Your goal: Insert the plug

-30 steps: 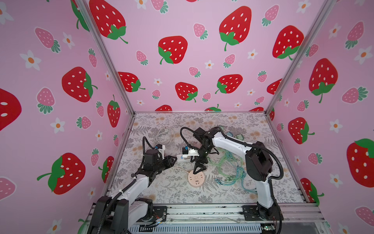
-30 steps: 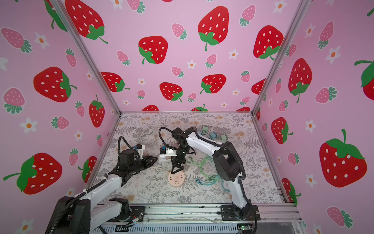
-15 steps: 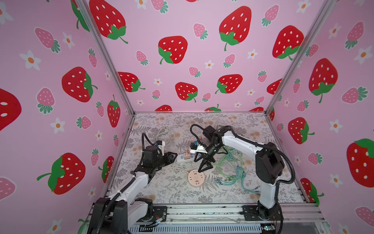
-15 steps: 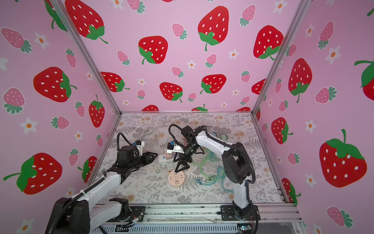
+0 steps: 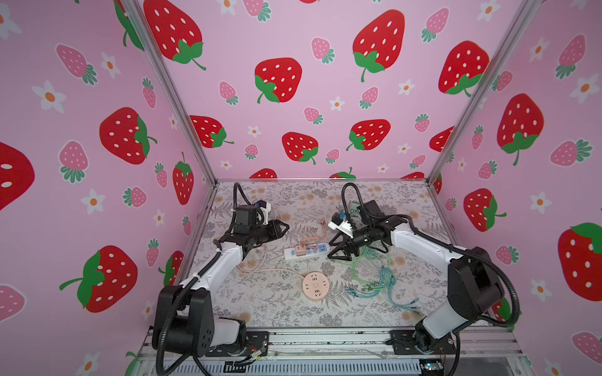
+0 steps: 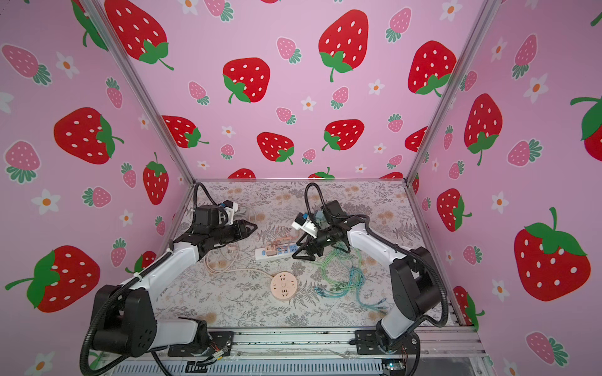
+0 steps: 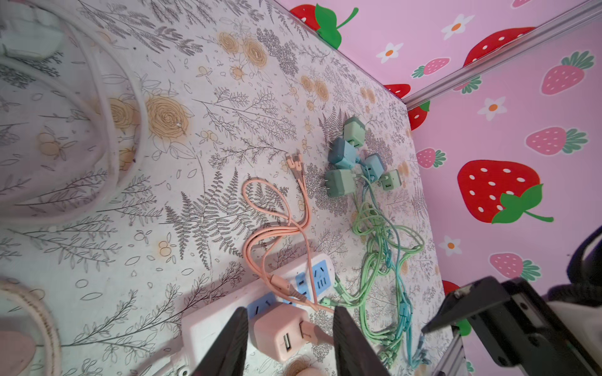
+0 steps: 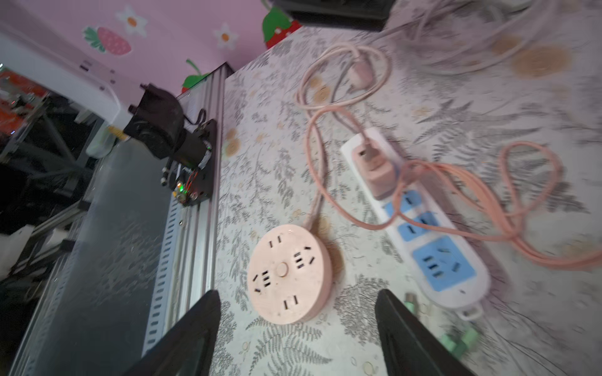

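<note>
Peach cable (image 7: 282,286) across white strip (image 7: 208,322); green cables (image 7: 391,335) just beside.

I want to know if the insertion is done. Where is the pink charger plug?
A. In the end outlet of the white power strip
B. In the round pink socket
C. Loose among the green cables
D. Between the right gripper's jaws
A: the pink charger plug sits in the end outlet of the white power strip, while the slots of the round pink socket are all free.
</note>
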`<state>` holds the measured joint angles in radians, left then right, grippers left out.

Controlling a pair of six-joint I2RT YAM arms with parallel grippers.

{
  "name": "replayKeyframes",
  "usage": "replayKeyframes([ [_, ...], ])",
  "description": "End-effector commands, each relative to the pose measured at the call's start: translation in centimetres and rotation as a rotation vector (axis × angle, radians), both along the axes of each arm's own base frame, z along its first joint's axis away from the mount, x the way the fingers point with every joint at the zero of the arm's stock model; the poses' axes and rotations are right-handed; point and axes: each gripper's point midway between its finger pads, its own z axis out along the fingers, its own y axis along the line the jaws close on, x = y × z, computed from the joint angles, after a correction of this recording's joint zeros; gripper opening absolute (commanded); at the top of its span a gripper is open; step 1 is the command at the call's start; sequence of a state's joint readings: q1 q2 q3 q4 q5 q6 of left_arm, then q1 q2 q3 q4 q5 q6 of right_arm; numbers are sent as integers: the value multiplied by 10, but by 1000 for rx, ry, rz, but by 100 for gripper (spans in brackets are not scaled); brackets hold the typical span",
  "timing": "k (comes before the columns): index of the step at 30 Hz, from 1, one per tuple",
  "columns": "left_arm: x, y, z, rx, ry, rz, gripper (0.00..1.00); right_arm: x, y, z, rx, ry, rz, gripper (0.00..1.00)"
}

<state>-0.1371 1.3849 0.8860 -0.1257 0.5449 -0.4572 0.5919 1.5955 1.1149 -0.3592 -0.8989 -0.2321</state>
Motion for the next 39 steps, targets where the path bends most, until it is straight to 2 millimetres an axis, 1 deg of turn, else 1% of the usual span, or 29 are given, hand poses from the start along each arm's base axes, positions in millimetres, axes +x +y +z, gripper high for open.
replayKeyframes([
  [1,8,-13,2,1,47,-79,49,52,-11,2,-7,-33,-264,75],
  [3,16,-19,-1,23,65,-97,51,73,-22,-2,-29,-30,-365,71],
  [4,20,-20,-4,39,79,-97,52,80,-26,-4,-39,-32,-399,71],
  [8,33,-22,-23,164,145,-107,52,93,-37,-11,-61,-44,-470,71],
  [12,39,-37,-42,294,150,-203,51,92,-40,-16,-71,-42,-480,71],
  [14,43,-40,-53,386,163,-234,50,92,-42,-18,-78,-45,-487,71],
  [17,50,-40,-73,529,207,-251,49,92,-46,-16,-83,-61,-502,71],
  [20,59,-38,-90,617,225,-242,48,92,-51,-16,-95,-76,-522,71],
  [23,67,-40,-103,627,247,-236,46,89,-54,-16,-95,-83,-523,71],
  [26,75,-48,-114,621,248,-264,43,85,-56,-17,-90,-86,-524,72],
  [29,82,-51,-121,658,219,-293,41,83,-58,-20,-88,-90,-529,72],
  [32,89,-53,-123,679,186,-306,40,79,-58,-22,-83,-88,-523,72],
  [35,95,-58,-121,670,150,-319,39,79,-59,-24,-83,-88,-524,72],
  [39,97,-70,-117,635,106,-369,39,79,-59,-25,-81,-89,-523,72],
])
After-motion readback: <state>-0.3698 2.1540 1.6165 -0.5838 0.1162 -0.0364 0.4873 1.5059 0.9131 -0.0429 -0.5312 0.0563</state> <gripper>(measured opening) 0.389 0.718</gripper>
